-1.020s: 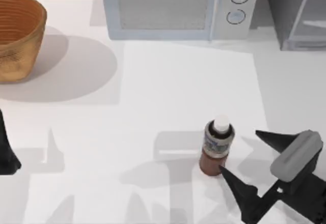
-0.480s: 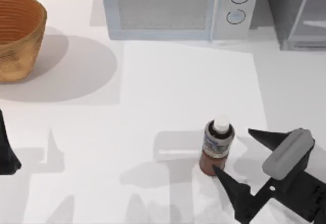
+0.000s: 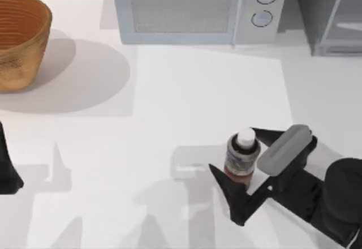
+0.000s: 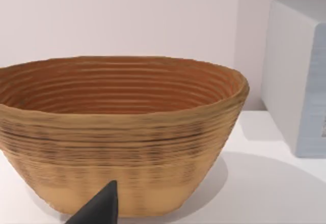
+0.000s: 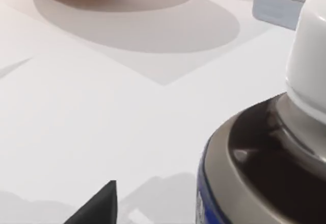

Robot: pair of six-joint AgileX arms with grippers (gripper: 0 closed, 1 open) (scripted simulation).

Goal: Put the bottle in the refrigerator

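My right pincer [image 3: 244, 160] stood wide open around the bottle [image 3: 241, 157], one finger on the far side by the cap and the other low on the near side by the base, neither yet pressing on it as far as I could tell. The bottle stood upright on the tabletop [image 3: 186, 96], right of the middle and toward the near edge, well apart from the refrigerator [image 3: 328, 11] in the far right corner.

I judged the bottle light, stiff and smooth-sided, so likely to slip or tip if pinched high. The white cap [image 5: 310, 46] looked too narrow and slick for a good hold; the label band [image 3: 237, 159] round the wider body seemed the better place, with the fingers square across it.

Farther out, the microwave [image 3: 198, 8] stood at the far edge and the woven basket [image 4: 119, 132] at the far left. My left pincer [image 4: 97, 208] was parked by the near left edge; I could not tell whether it was open.
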